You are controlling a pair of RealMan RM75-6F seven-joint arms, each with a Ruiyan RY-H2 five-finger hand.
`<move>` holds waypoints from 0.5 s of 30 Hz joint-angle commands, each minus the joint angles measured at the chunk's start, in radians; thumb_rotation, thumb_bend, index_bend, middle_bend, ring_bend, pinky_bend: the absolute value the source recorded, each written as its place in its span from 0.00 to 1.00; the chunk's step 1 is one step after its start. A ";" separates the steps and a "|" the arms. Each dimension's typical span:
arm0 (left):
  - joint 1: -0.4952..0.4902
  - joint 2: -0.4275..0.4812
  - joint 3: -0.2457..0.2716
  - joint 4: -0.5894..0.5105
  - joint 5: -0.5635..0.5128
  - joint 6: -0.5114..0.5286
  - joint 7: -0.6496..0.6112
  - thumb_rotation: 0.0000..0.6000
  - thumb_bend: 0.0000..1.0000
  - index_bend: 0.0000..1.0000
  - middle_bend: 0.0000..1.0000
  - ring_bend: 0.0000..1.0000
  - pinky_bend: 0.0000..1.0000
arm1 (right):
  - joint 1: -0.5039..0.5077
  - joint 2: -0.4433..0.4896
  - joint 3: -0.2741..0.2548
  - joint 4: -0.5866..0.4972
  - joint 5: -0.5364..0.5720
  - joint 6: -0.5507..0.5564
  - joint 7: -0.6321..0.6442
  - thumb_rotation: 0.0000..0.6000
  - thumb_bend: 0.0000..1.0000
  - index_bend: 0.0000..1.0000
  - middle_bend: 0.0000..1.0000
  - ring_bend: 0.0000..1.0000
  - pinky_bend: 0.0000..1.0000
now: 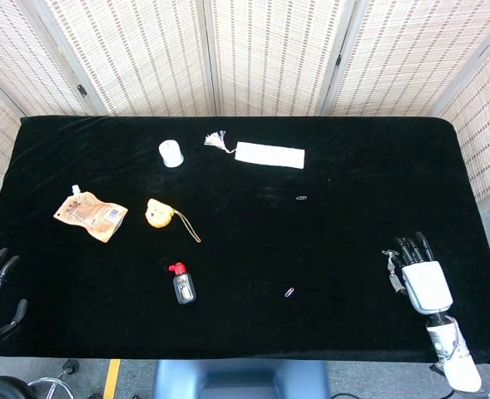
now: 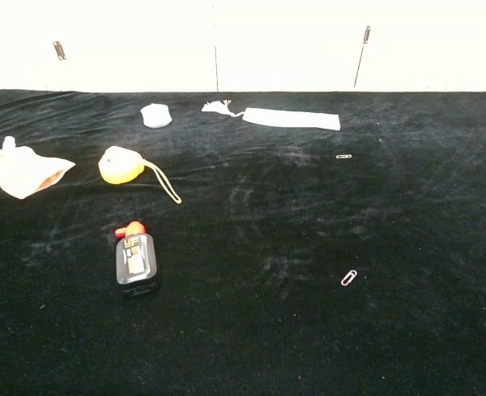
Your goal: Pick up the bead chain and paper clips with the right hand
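Two paper clips [image 1: 301, 198]; small bottle [image 1: 182, 283]

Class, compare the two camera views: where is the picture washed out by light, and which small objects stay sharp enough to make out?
Chest view: the backdrop above the table is blown out to plain white, yet the near paper clip and the small bottle stay sharp. Head view: evenly lit, the woven screens keep their texture, and the paper clips are only tiny specks.
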 commanded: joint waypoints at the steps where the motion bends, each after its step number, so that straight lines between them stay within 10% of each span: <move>1: 0.001 0.002 0.000 -0.003 -0.006 -0.004 -0.001 1.00 0.52 0.00 0.03 0.00 0.00 | 0.006 0.026 -0.007 -0.037 0.000 -0.032 0.002 1.00 0.44 0.27 0.05 0.10 0.00; 3: 0.001 0.001 -0.001 -0.003 -0.004 -0.001 -0.001 1.00 0.52 0.00 0.03 0.00 0.00 | 0.007 0.035 -0.006 -0.052 -0.003 -0.033 0.008 1.00 0.44 0.13 0.01 0.09 0.00; 15: 0.001 -0.002 0.001 -0.002 0.000 0.000 0.008 1.00 0.52 0.00 0.03 0.00 0.00 | -0.017 0.133 -0.007 -0.214 -0.026 0.014 -0.034 1.00 0.41 0.01 0.00 0.01 0.00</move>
